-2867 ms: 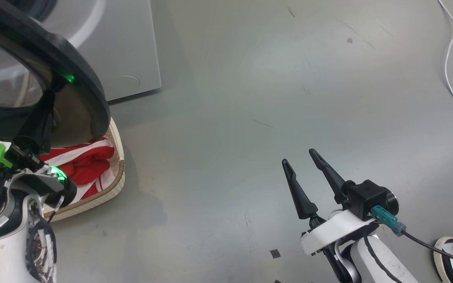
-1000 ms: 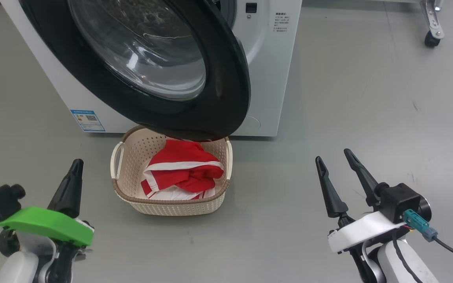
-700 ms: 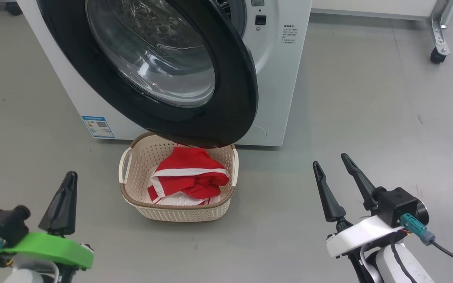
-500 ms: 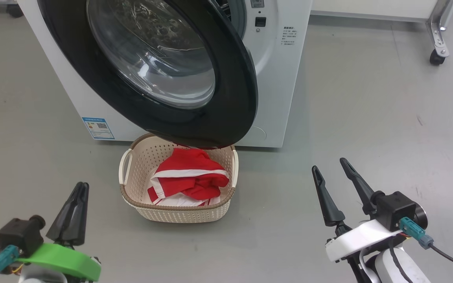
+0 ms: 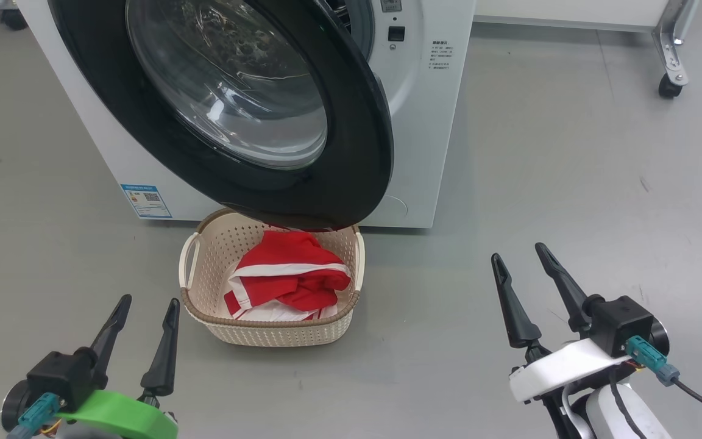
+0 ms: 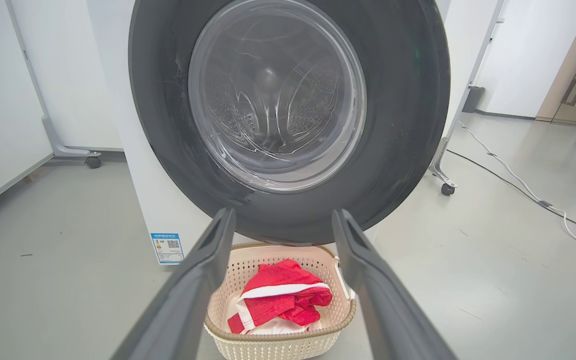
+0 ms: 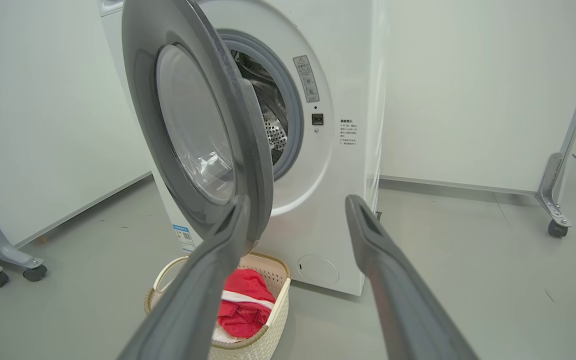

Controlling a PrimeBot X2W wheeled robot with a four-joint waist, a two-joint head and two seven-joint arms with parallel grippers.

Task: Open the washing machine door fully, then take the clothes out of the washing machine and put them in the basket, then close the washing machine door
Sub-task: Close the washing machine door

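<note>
Grey floor (image 5: 570,152) runs under the white washing machine (image 5: 430,152), whose door (image 5: 363,140), a wide glossy black rim around a bulging clear glass bowl, stands swung out from the drum mouth. Just before the machine, under the door's lower edge, sits the cream perforated basket (image 5: 278,332) holding red, white-striped clothes (image 5: 290,280). A blue sticker (image 5: 146,200) low on the machine's front and printed lines (image 5: 439,49) beside its drum mouth are too small to read. Further out from the machine, the left pincer (image 5: 149,300) and right pincer (image 5: 518,252) both stand spread open, empty.
</note>
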